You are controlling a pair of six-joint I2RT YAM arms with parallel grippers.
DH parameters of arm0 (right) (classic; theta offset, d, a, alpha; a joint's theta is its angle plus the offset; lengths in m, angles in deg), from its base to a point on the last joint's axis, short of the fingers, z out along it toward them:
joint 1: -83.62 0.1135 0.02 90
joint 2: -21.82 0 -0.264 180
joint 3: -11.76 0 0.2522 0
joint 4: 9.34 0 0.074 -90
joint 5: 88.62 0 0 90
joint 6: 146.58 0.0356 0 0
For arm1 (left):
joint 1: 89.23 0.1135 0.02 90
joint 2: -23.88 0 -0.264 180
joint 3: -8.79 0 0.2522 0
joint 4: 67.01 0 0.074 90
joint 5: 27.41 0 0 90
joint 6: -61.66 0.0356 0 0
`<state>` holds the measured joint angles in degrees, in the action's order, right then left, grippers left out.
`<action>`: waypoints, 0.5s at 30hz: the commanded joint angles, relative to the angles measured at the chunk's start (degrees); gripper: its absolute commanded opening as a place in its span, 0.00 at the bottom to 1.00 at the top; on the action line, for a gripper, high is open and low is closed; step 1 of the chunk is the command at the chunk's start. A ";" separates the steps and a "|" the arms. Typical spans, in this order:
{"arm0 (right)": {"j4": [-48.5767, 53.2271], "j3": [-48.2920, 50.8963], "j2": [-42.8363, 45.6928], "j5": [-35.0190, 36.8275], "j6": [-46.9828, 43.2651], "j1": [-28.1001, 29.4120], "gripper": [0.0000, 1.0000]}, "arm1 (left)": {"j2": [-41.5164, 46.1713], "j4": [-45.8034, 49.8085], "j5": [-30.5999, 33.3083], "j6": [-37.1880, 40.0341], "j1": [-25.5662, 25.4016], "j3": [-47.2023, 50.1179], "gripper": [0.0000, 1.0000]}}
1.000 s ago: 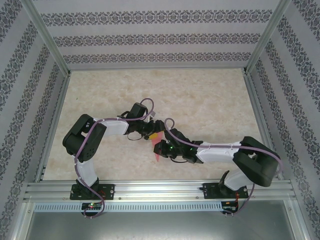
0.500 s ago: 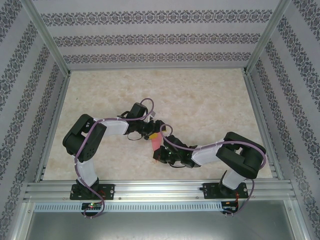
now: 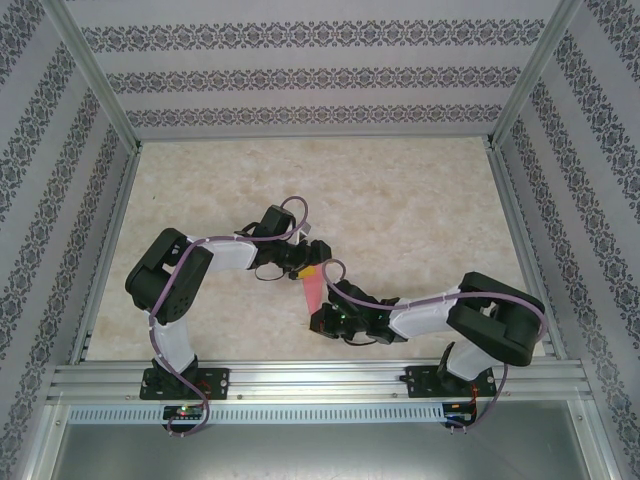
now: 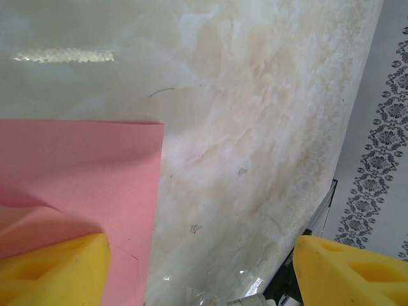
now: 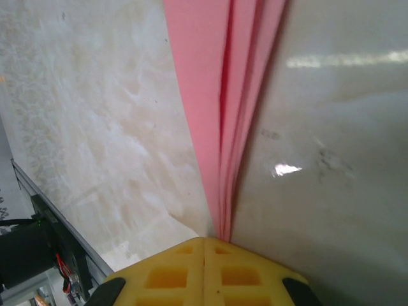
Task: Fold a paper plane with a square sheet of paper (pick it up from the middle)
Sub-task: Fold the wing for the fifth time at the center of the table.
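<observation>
**Desk:** How much room was there on the table (image 3: 400,190)?

**Photographer:** Plenty. From above, bare marble ran toward 12, 3 and 9 o'clock up to the patterned walls (image 3: 300,80). The aluminium rail (image 3: 320,380) closed off the 6 o'clock edge.

**Desk:** And the paper plane (image 3: 313,290)?

**Photographer:** It lay near the table's middle as a narrow pink strip between the 2 grippers. The left gripper (image 3: 303,266) stood at its 12 o'clock end with fingers spread wide, 1 yellow finger (image 4: 51,268) over a square pink corner (image 4: 83,172). The right gripper (image 3: 318,315) was at the 6 o'clock end, pinched tight on the paper's narrow tip (image 5: 205,241).

**Desk:** Its look?

**Photographer:** On the right wrist camera, several layered folds (image 5: 223,95) fanned toward 12 o'clock, plain and unmarked.
</observation>
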<state>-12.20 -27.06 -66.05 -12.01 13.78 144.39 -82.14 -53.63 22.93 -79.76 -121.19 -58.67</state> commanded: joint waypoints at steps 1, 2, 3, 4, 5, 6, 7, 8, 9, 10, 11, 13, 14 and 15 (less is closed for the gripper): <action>7.86 -0.89 4.87 3.90 -2.19 0.75 0.05 | -2.71 3.67 4.39 1.75 -0.11 1.31 0.77; 8.81 -1.57 6.99 6.11 -3.01 0.63 0.06 | -2.65 3.66 4.43 1.76 -0.14 1.38 0.77; 9.51 -2.03 8.68 7.78 -3.64 0.55 0.06 | -2.62 3.67 4.35 1.76 -0.16 1.40 0.77; 9.98 -2.41 10.38 9.70 -4.35 0.21 0.07 | -2.61 3.65 4.37 1.69 -0.12 1.33 0.77; 9.83 -2.37 11.62 11.32 -4.47 -0.32 0.08 | -2.61 3.57 4.33 1.67 -0.14 1.42 0.77; 8.85 -2.09 12.24 12.06 -4.36 -0.98 0.09 | -2.62 3.37 4.40 1.59 -0.12 1.42 0.77; 6.77 -1.77 12.33 12.39 -4.20 -1.87 0.09 | -2.68 3.25 4.24 1.50 -0.12 1.48 0.77; 4.54 -1.73 11.87 12.46 -3.79 -2.51 0.10 | -2.66 3.19 4.24 1.50 -0.16 1.47 0.77; 2.94 -2.22 10.96 12.36 -3.67 -2.91 0.10 | -2.70 3.13 4.28 1.43 -0.17 1.44 0.77; 1.47 -3.17 9.51 12.61 -3.73 -3.11 0.10 | -2.70 3.05 4.24 1.32 -0.14 1.44 0.77; 0.33 -4.44 7.70 12.54 -3.75 -3.12 0.10 | -2.68 2.97 4.29 1.24 -0.16 1.38 0.77; -2.71 -6.86 3.89 11.44 -3.92 -3.12 0.10 | -2.75 2.98 4.16 1.15 -0.12 1.31 0.77; -3.50 -8.08 1.93 11.28 -3.71 -3.11 0.10 | -2.85 3.03 4.26 1.15 -0.13 1.25 0.77; -3.75 -9.05 0.13 11.43 -3.36 -3.12 0.10 | -2.87 3.06 4.24 1.06 -0.16 1.22 0.77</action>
<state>-10.93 -32.77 -62.43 -1.82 10.99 141.25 -82.14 -53.66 22.91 -79.76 -121.19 -58.67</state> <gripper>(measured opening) 0.103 0.769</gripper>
